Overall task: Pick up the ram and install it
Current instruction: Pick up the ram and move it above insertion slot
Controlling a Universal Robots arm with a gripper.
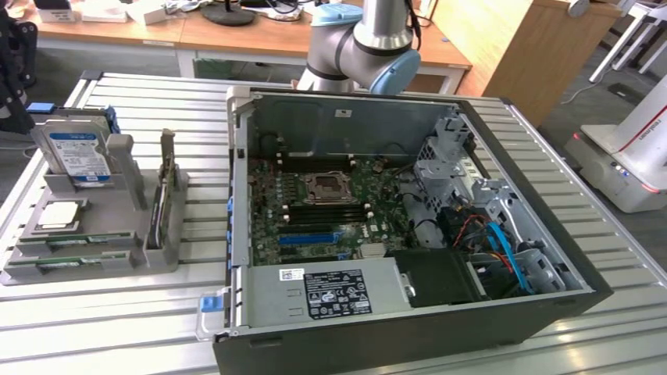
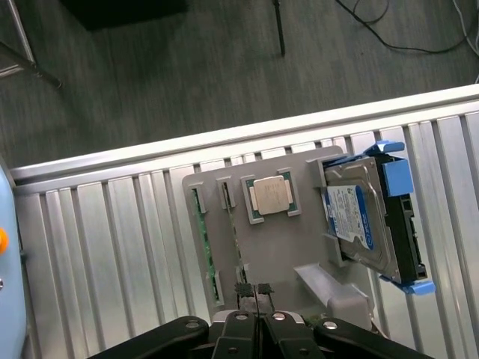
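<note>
— What is hardest to read here?
— The gripper. In the wrist view the black two-fingered gripper is cut off at the frame edge. Its body covers one side of the grey plastic parts holder below it. The jaws are drawn together, with nothing between them.
— And the ram?
— In the exterior view the ram, a long thin green circuit-board stick, stands on its long edge in a slot. That slot is at the holder's near end, with the open black-and-silver computer case near it but apart. The long axis runs from left to right, with the processor between the ram and the blue-labelled silver hard drive. Chips and label cannot be made out (it is seen almost edge-on).
— What else sits in the holder?
— At the near end, another green strip is partly sunk in a slot beside the ram. Behind them is the square silver processor, and the drive is farthest. Beyond the case rises the grey-and-light-blue robot arm, cut off above.
</note>
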